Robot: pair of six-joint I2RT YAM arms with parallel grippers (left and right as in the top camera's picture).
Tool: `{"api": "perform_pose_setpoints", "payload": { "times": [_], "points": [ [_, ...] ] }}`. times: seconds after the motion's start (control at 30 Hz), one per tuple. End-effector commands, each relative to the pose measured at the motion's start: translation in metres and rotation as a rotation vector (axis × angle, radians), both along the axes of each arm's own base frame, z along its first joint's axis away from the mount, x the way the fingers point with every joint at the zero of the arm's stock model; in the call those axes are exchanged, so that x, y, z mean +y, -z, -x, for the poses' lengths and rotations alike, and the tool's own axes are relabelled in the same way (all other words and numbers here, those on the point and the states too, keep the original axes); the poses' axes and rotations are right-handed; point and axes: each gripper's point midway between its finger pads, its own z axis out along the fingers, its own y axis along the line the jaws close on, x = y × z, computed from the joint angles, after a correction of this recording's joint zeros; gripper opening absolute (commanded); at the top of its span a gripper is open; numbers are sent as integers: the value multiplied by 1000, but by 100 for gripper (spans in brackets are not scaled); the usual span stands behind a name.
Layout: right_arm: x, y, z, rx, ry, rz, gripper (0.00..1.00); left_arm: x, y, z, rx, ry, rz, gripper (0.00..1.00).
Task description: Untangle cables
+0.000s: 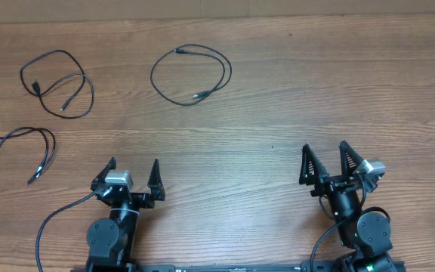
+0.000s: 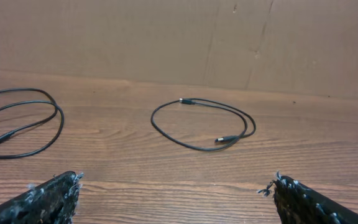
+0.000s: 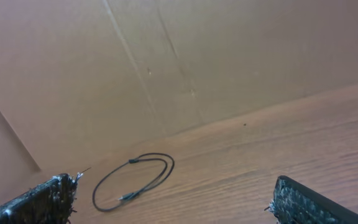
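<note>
Closest in, at the near edge of the table (image 1: 278, 91), the left pincer (image 1: 134, 163) and right pincer (image 1: 325, 147) both stand with jaws spread fully wide and nothing between them, each well apart from any cord. The three black cables lie separate on the far left half. The looped cable (image 1: 180, 51) sits alone toward the middle-back, the coiled cable (image 1: 51, 52) in the back-left corner seems to cross over itself, and the edge cable (image 1: 29, 130) lies nearer the robot, one end running off the left side. From the left wrist the looped cable rests straight ahead before a cardboard wall (image 2: 166, 37) — both plugs showing.
</note>
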Motion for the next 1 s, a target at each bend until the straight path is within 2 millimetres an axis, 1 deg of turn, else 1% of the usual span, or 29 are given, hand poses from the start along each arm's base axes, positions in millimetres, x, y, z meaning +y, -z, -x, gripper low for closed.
{"api": "perform_pose_setpoints", "payload": {
  "times": [0.0,0.3,0.53,0.77,0.9,0.97],
  "points": [
    [-1,3,3,-1,-4,1,100,3,0,0,-8,-12,-15,100],
    [-8,8,12,10,12,5,100,3,0,0,-8,-12,-15,100],
    [-13,22,11,66,31,23,100,3,0,0,-8,-12,-15,100],
    [-15,22,10,63,39,22,100,3,0,0,-8,-12,-15,100],
    [-21,22,9,64,63,22,100,3,0,0,-8,-12,-15,100],
    [-27,22,8,64,89,21,100,3,0,0,-8,-12,-15,100]
  ]
}}
